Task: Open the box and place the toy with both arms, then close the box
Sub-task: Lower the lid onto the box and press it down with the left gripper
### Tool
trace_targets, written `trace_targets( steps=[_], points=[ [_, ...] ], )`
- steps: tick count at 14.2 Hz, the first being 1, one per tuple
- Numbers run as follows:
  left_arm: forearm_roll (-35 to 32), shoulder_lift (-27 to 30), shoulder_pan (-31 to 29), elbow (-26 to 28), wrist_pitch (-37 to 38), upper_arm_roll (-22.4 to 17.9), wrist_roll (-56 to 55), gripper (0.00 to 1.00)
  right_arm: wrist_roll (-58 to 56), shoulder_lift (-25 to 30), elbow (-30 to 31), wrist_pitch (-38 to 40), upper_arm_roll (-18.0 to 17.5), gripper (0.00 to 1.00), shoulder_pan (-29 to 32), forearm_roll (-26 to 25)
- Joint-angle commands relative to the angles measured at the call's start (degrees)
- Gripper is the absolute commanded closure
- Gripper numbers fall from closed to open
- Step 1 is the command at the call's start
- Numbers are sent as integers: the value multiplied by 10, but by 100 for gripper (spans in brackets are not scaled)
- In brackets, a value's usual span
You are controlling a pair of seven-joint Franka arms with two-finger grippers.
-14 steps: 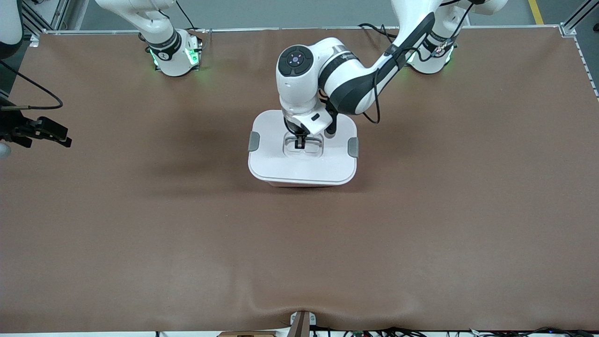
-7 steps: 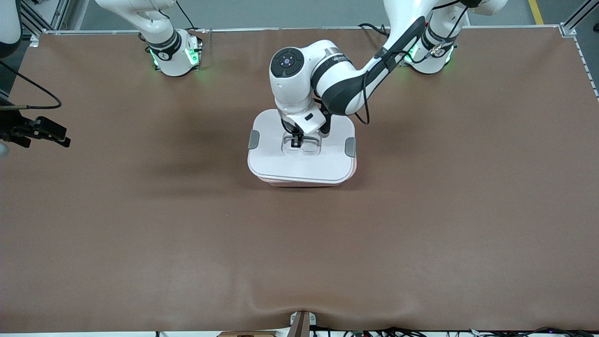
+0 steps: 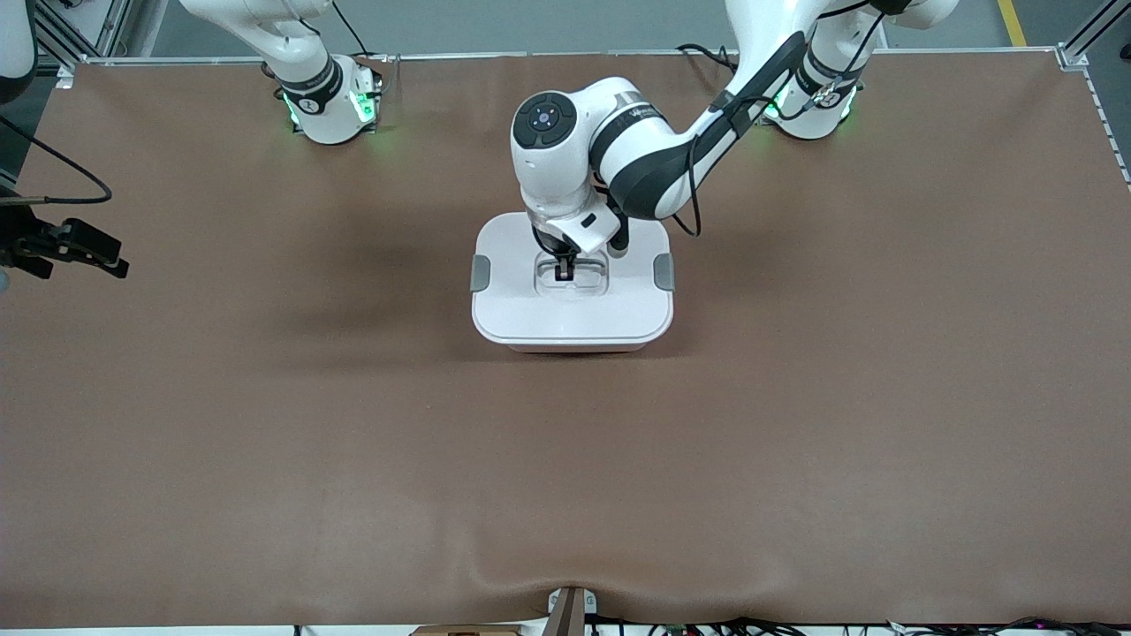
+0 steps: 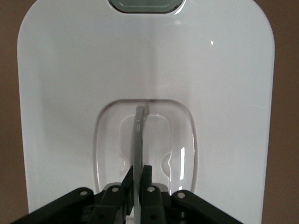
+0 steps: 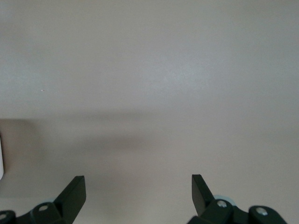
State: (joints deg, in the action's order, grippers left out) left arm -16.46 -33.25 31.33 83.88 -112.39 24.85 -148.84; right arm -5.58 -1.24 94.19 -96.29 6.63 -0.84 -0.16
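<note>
The box, a rounded-rectangular tub, stands on the brown table mat near the middle of the table, closer to the robot bases than to the front camera. It is covered by its white lid, and a thin band of the pink tub is seen under the lid's edge nearest the front camera. A grey clip is seen at the lid's end toward the right arm and another grey clip at the end toward the left arm. The contents cannot be seen through the lid, and the toy is not visible.

The left gripper is lowered into the recessed centre of the lid, where its fingers are pressed together on the thin grey handle, which stands upright in the recess.

The right gripper is held at the right arm's end of the table, its fingers spread wide with nothing between them; this arm waits.
</note>
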Motion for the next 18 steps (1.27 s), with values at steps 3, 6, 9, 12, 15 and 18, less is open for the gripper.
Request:
trace_targets(
  steps=[3, 6, 9, 12, 15, 18],
  points=[
    [-12, -11, 5, -13, 9, -1, -21, 100, 1, 3, -2, 2, -5, 0, 6, 6],
    [-12, -12, 5, -13, 9, 0, -21, 100, -1, 2, -1, 4, -5, 0, 6, 5],
    [-13, -13, 4, -11, 10, 0, -21, 100, 0, 3, -1, 4, -4, 0, 7, 5],
    [-13, -8, 1, 2, 10, 0, -22, 100, -2, 3, -2, 3, -3, 0, 9, 2],
    [-13, -6, 0, 4, 10, 0, -22, 100, -1, 3, -2, 4, -3, 0, 7, 1],
    [-13, -8, 0, 8, 10, 0, -22, 100, -2, 3, -2, 23, -3, 0, 10, -1]
  ],
)
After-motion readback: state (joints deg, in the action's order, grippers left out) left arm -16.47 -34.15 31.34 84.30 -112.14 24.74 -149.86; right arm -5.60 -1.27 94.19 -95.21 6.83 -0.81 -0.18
